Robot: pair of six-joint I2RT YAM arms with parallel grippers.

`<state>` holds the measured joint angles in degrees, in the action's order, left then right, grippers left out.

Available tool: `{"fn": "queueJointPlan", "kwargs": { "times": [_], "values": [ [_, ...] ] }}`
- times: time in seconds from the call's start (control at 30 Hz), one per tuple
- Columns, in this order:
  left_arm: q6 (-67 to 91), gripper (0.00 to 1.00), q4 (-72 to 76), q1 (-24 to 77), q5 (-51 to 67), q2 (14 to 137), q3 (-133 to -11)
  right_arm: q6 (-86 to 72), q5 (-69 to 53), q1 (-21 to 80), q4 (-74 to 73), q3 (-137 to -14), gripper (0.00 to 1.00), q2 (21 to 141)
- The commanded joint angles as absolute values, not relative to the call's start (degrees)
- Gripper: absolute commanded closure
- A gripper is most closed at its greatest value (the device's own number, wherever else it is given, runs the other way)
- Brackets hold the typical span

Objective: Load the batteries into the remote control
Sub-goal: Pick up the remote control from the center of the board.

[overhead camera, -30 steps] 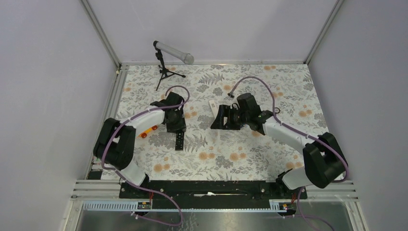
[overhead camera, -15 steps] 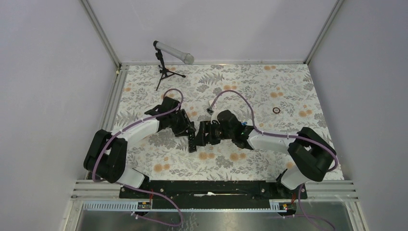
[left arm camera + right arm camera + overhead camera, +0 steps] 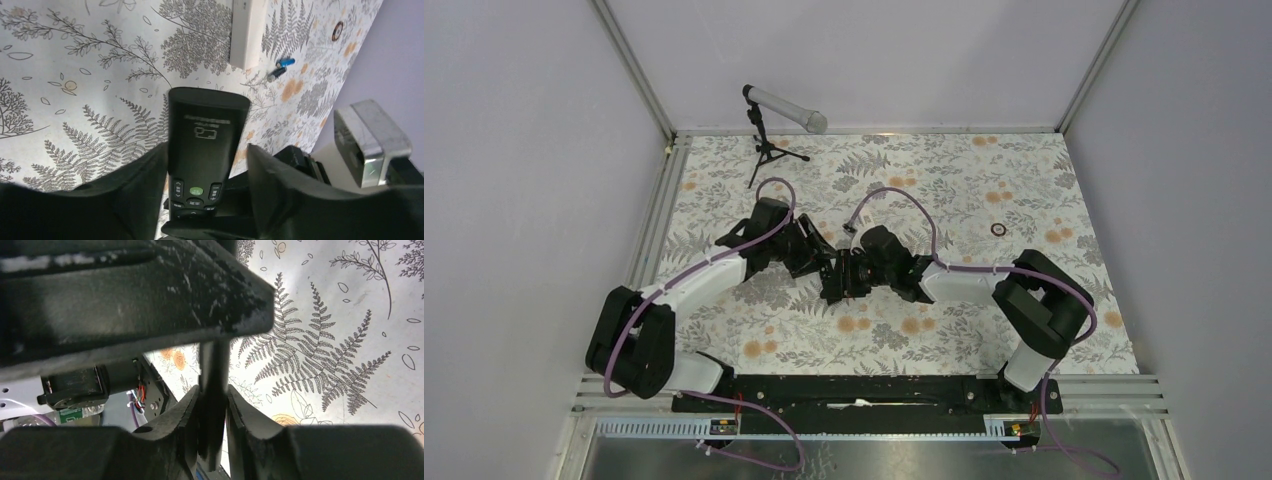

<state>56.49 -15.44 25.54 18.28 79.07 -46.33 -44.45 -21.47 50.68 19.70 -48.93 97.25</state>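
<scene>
Looks like regrasping the black remote (image 3: 207, 135): left gripper (image 3: 206, 150) open around its width, right gripper (image 3: 214, 390) pinching its thin edge; batteries (image 3: 286, 62) lying loose, so next probably freeing one gripper

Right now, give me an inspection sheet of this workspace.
Surface: floral-patterned table.
Job's things: black remote control held by the right gripper; two batteries lying loose near a white flat piece.
Clutter: small ring; microphone on a tripod at the far edge.
Grippers: left gripper open around the remote's sides; right gripper shut on its thin edge.
Cables: a purple cable loops over each arm.
Surroundings: plain walls, metal frame posts.
</scene>
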Motion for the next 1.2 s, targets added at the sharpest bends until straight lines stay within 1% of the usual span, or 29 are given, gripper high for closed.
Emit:
{"fn": "queueJointPlan", "kwargs": {
  "times": [0.0,0.07,0.13,0.2,0.23,0.3,0.4,0.53,0.57,0.6,0.63,0.67,0.7,0.73,0.87,1.0,1.17],
  "values": [
    [57.8,0.34,-9.2,27.2,18.6,75.7,-44.6,-41.6,-19.1,51.2,21.0,-52.2,0.72,96.1],
    [57.3,0.25,-8.9,28.0,17.4,75.1,-44.2,-42.4,-19.8,51.2,21.0,-52.5,0.73,95.9],
    [57.4,0.23,-8.3,28.7,17.6,75.1,-43.7,-43.4,-20.0,51.2,21.1,-52.5,0.74,95.1],
    [57.8,0.23,-8.3,29.2,17.4,74.9,-43.3,-43.8,-19.5,51.2,20.6,-52.5,0.74,94.0],
    [58.0,0.26,-8.3,29.4,17.1,74.7,-42.8,-44.0,-19.0,51.2,20.0,-52.6,0.74,93.4],
    [58.5,0.34,-7.6,29.4,16.9,73.9,-41.7,-44.2,-17.9,51.2,18.3,-53.2,0.75,92.8],
    [58.5,0.51,-7.2,29.5,17.0,73.2,-41.0,-44.6,-17.9,51.3,17.0,-53.9,0.74,92.9],
    [58.0,0.65,-7.3,29.5,16.4,73.0,-40.6,-45.6,-18.6,51.3,17.5,-53.7,0.72,93.0],
    [57.6,0.68,-7.3,29.5,16.5,73.1,-40.6,-45.6,-19.0,51.3,17.5,-53.8,0.69,92.8],
    [56.9,0.7,-7.2,29.5,16.8,73.0,-40.6,-45.5,-19.3,51.2,17.3,-53.8,0.62,92.6],
    [56.0,0.72,-6.9,29.5,17.3,73.0,-40.8,-45.1,-19.6,51.2,17.0,-53.9,0.51,92.1],
    [54.6,0.73,-6.8,29.5,18.1,72.9,-41.2,-44.2,-19.5,51.2,16.2,-53.8,0.36,91.8],
    [52.9,0.73,-6.9,29.4,19.1,72.8,-41.8,-42.9,-19.2,51.2,15.5,-53.5,0.26,90.2],
    [50.5,0.74,-7.3,29.4,20.7,72.9,-42.7,-40.7,-19.1,51.0,15.2,-52.9,0.22,88.4],
    [39.7,0.74,-12.2,29.1,29.9,73.8,-47.1,-32.5,-16.6,49.6,12.1,-50.5,0.14,79.0],
    [34.4,0.76,-12.2,29.0,44.3,73.9,-48.8,-30.8,-20.4,44.9,9.4,-49.0,0.13,69.9],
    [33.1,0.76,-12.1,29.0,55.6,70.9,-50.3,-21.8,-23.2,43.1,7.4,-48.9,0.14,61.2]
  ]
}}
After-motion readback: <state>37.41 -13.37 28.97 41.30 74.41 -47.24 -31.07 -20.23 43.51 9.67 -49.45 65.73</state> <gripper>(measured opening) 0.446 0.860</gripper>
